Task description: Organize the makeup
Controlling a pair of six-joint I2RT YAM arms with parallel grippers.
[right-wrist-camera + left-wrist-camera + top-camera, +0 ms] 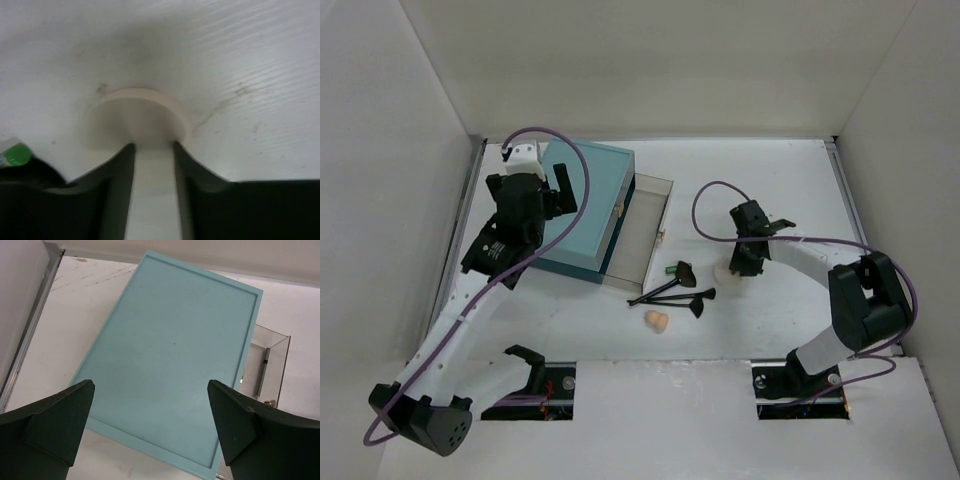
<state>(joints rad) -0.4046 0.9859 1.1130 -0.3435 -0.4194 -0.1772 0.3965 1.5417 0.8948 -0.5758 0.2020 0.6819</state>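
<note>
The round white puff (137,117) sits flat on the table (260,65) right at the tips of the right gripper (154,146). It's a disc, so there's no real long axis to speak of. The fingers (115,175) are pinched narrow, with a cream strip of the puff filling the gap between them. Off to that gripper's left are the brushes (670,292), heads nearer the tool and thin handles running away from it, with the peach sponge (657,321) just past them. The left gripper (150,385) is spread wide and holding nothing, hanging over the teal box (175,350).
</note>
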